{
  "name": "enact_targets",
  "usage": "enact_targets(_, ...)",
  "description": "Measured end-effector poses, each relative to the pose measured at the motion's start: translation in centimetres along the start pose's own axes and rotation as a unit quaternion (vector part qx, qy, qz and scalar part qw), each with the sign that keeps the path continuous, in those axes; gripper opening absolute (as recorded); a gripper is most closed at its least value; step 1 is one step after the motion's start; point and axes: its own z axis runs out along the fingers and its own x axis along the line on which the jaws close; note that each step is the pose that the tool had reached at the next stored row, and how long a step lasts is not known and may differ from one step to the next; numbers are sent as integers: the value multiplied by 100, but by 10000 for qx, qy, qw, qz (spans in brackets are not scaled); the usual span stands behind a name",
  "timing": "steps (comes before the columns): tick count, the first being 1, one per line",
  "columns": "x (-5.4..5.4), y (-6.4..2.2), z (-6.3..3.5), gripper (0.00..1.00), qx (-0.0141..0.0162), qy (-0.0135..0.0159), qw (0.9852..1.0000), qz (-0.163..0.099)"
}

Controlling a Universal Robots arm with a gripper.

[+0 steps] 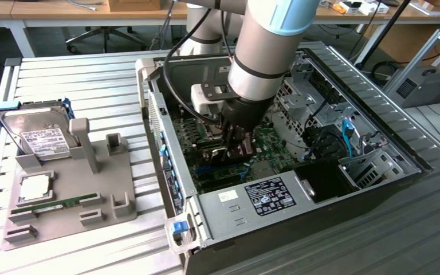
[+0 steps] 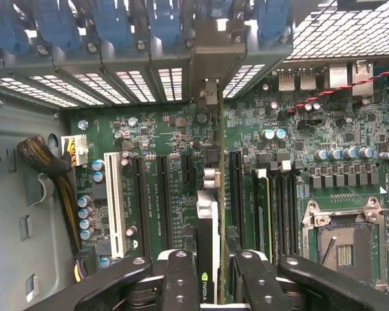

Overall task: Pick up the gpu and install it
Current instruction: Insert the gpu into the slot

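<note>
Wrist view, one gripper, its two fingers clamped on one gpu, held edge-on over the motherboard inside one computer case; to the exterior view's left of the case, one grey stand bearing one hard drive, one memory stick

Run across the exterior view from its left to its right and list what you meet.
hard drive → grey holder's upright post → computer case's wall → gripper shut on the gpu over the motherboard → blue cable
</note>
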Motion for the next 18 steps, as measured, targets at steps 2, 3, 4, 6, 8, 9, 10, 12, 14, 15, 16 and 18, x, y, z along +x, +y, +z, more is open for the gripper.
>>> enact_targets(2,-1,0,7,27,0,0,10000,-22)
enact_targets(3,-1,0,8,27,-1,2,10000,-30)
enact_targets(4,-1,0,9,27,-1,2,10000,-31)
enact_targets(6,-3,0,12,27,-1,1,10000,-32)
enact_targets(8,-5,0,13,27,-1,-3,10000,-33)
enact_targets(9,-6,0,14,27,-1,-7,10000,-34)
enact_targets(10,-7,0,14,27,-1,-9,10000,-35)
enact_targets(12,-9,0,14,27,-1,-11,10000,-39)
enact_targets(14,-10,0,7,27,-2,-10,10000,-39)
enact_targets(15,-10,0,5,27,-2,-11,10000,-40)
enact_targets(16,-10,1,1,27,-3,-10,10000,-40)
enact_targets(18,-10,0,-6,27,-2,-12,10000,-40)
